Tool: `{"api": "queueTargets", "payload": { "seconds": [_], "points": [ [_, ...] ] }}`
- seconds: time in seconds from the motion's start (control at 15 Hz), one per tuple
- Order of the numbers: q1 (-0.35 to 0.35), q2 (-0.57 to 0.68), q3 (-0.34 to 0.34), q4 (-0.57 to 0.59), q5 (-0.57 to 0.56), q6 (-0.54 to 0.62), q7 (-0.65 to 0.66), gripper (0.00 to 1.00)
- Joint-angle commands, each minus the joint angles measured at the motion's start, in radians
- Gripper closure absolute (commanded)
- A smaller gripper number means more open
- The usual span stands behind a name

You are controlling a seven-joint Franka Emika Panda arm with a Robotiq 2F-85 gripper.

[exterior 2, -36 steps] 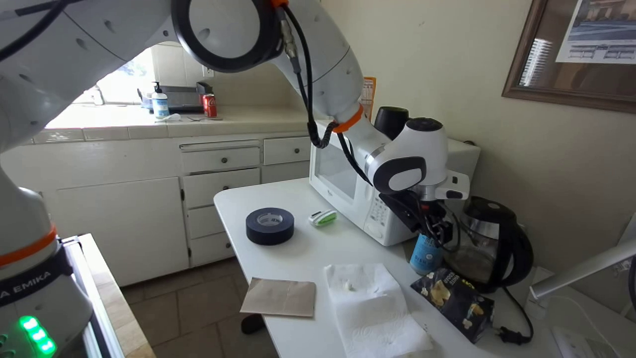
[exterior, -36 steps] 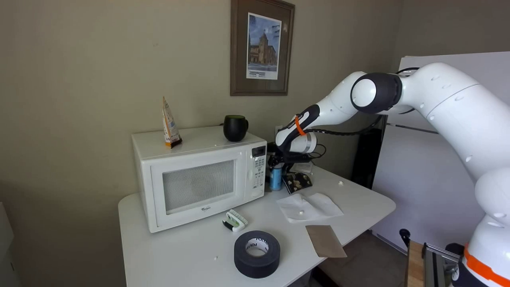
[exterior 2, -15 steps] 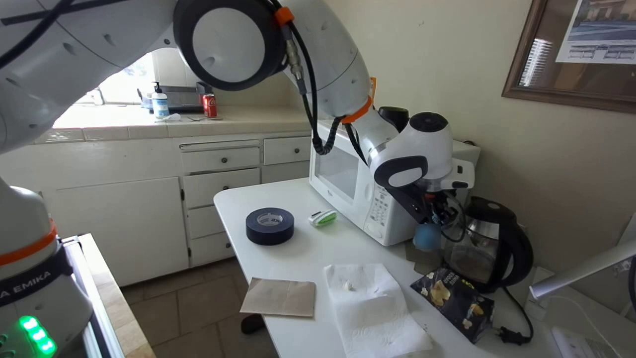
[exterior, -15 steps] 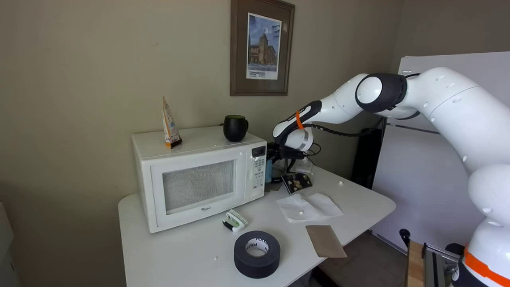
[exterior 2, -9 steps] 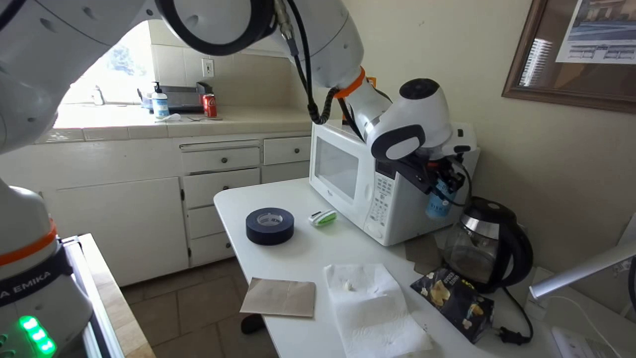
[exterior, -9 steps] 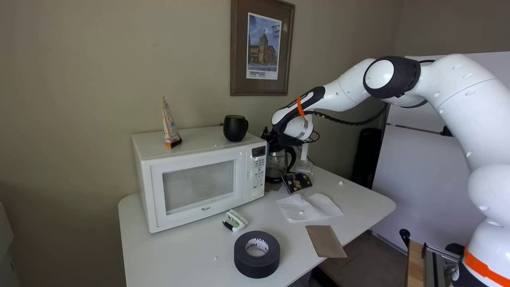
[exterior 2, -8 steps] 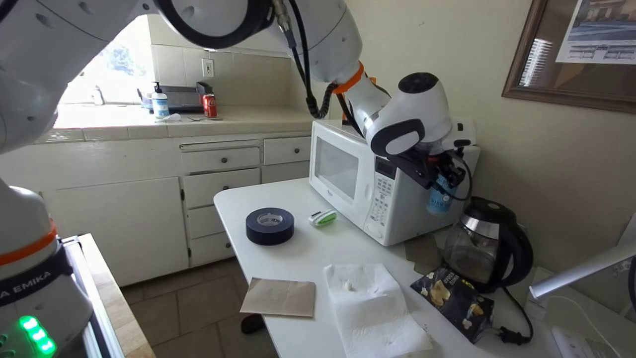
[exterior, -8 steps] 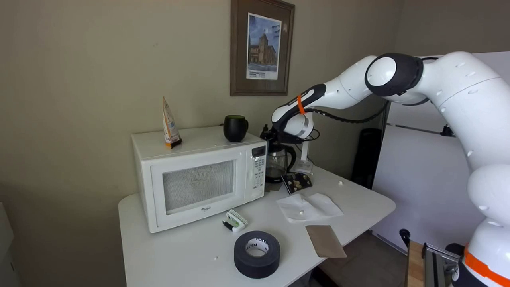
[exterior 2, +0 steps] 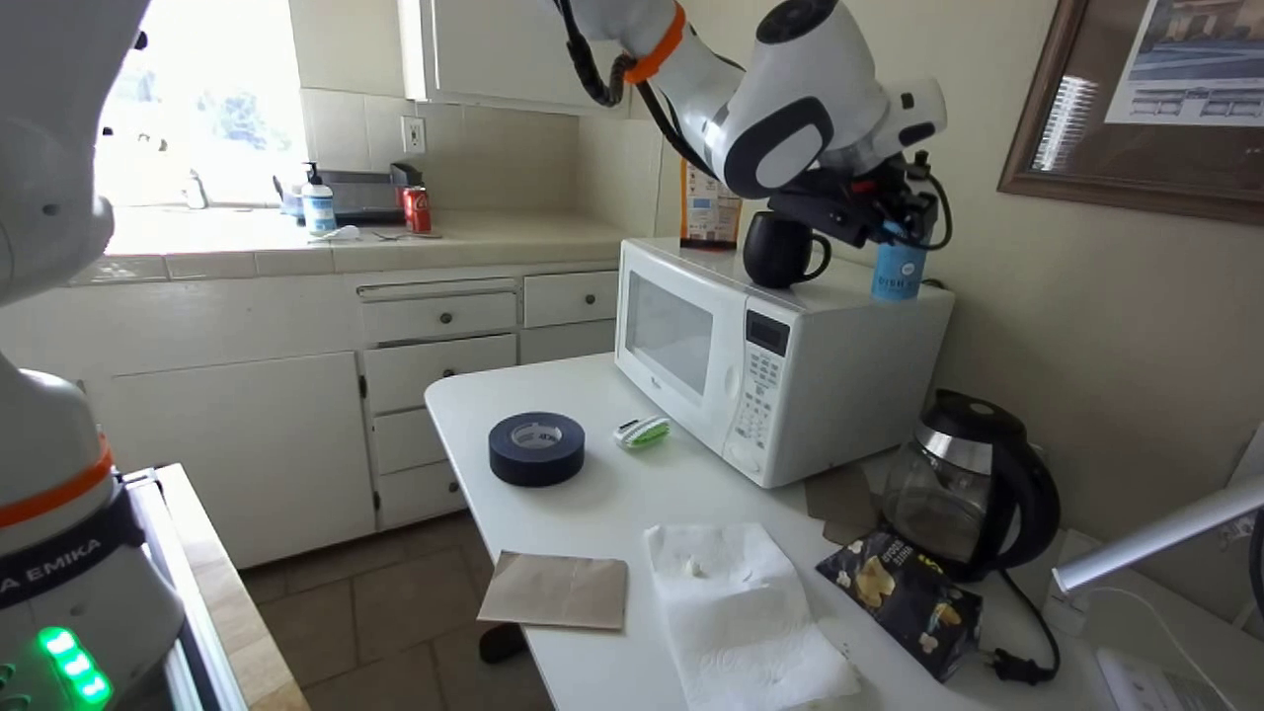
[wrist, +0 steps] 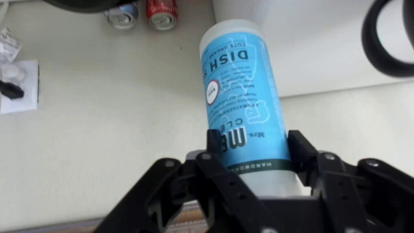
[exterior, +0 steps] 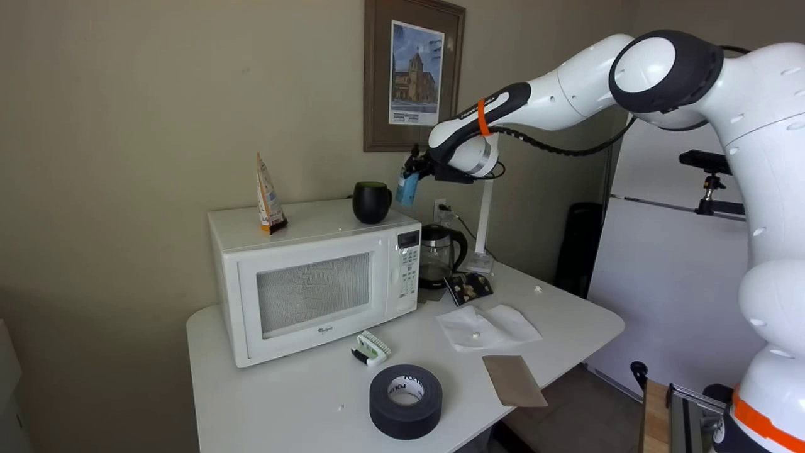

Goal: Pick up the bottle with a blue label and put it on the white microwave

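The bottle with a blue label [wrist: 242, 87] fills the middle of the wrist view, its lettering upside down there. My gripper [wrist: 254, 142] is shut on it, with a black finger [wrist: 302, 147] against either side of the label. In both exterior views the bottle [exterior: 407, 189] hangs slightly tilted from my gripper [exterior 2: 908, 212], off the table. Its lower end is about level with the top of the white microwave [exterior 2: 849, 395], by the rear right end. Whether it is over the top or just beside it, I cannot tell. The upper part of the bottle is hidden in the gripper.
A black mug [exterior: 371, 202] stands on the microwave close to the bottle, and a snack bag [exterior: 269, 198] farther along. Below are a glass kettle [exterior 2: 953, 484] and a dark packet [exterior 2: 904, 602]. Cans [wrist: 161, 14] stand near the wall. Tape [exterior 2: 536, 449] lies in front.
The arm has lifted the bottle from the table beside the kettle up to the height of the microwave's top. The other objects have stayed in place.
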Motion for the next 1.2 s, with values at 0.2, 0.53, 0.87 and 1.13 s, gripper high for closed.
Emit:
{"api": "queueTargets", "payload": {
  "seconds": [0.2,0.53,0.87,1.13],
  "points": [
    [0.106,-0.107,-0.081,0.001,-0.032,-0.058,0.079,0.69],
    [0.238,-0.023,-0.175,0.138,-0.103,-0.190,0.163,0.69],
    [0.359,0.110,-0.262,0.361,-0.079,-0.290,0.195,0.69],
    [0.393,0.232,-0.316,0.550,-0.087,-0.360,0.242,0.69]
  ]
}}
